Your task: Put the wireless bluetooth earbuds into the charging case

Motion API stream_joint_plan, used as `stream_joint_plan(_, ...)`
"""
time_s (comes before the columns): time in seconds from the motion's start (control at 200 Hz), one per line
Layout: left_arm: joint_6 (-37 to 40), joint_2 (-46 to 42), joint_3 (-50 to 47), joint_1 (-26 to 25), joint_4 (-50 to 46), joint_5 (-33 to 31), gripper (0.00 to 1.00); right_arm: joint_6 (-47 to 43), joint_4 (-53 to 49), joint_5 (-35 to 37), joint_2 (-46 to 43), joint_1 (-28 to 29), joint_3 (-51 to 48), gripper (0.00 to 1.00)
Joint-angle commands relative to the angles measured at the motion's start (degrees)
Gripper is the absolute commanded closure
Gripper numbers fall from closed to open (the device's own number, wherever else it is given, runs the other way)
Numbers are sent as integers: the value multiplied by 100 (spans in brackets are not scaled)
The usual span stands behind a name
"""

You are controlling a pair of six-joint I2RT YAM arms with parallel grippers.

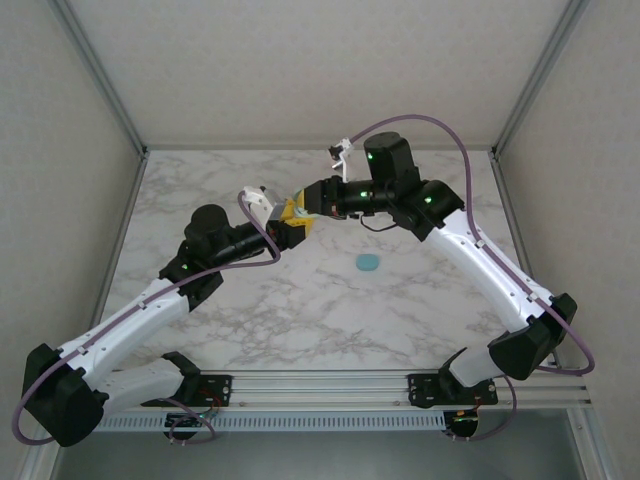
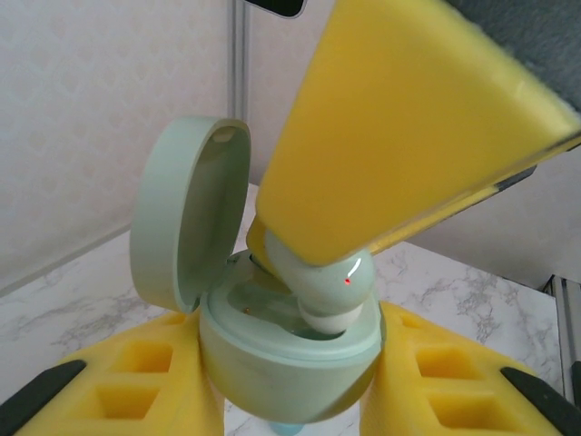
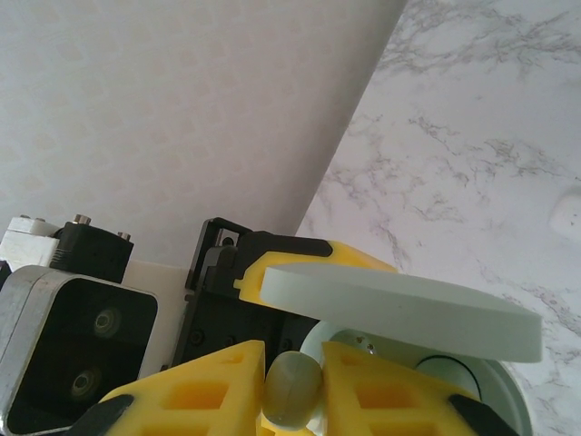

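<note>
The left pincer [image 2: 290, 400] is clenched around the pale green charging case [image 2: 272, 354], whose lid [image 2: 182, 218] stands open. Just above this pincer, the pale green earbud [image 2: 331, 286] sits at the case's cavity, grasped by the right pincer [image 3: 295, 391]. Apart from both pincers, toward the bases, a small blue-teal object [image 1: 368, 263] lies on the counter [image 1: 300, 320].
</note>
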Motion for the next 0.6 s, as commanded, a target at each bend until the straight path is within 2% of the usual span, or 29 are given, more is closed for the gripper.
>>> stream_joint_plan(0.0,-83,-23,140,-77,277,-16,77,62,126,197,28,84,-124,77)
stream_joint_plan(0.295,-92,-40,116,-102,266,-83,77,119,316,-36,173,112,27,77)
stream_joint_plan(0.591,-187,-54,96,-102,435,-109,77,-149,-269,369,193,139,105,74)
